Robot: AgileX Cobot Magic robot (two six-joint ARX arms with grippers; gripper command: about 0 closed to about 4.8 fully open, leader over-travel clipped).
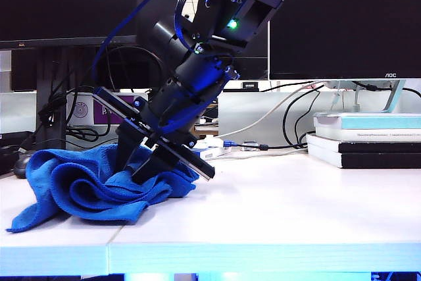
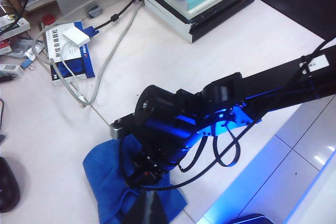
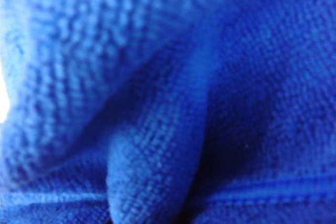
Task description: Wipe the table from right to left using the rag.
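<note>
Right gripper [image 1: 148,162], jaws pressed together on bunched rag [image 1: 79,185], at table's [image 1: 276,208] near-left edge. Left gripper not visible in exterior view. Risk: w/ rag near front edge, further leftward push could drag it off or snag cables [image 1: 289,116] behind.

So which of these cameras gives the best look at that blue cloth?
The exterior view: the rag lies bunched on the table under the right pincer, with its folds and outline visible. The left wrist view shows it from above, partly hidden by the arm. The right wrist view shows only blurred blue weave.
</note>
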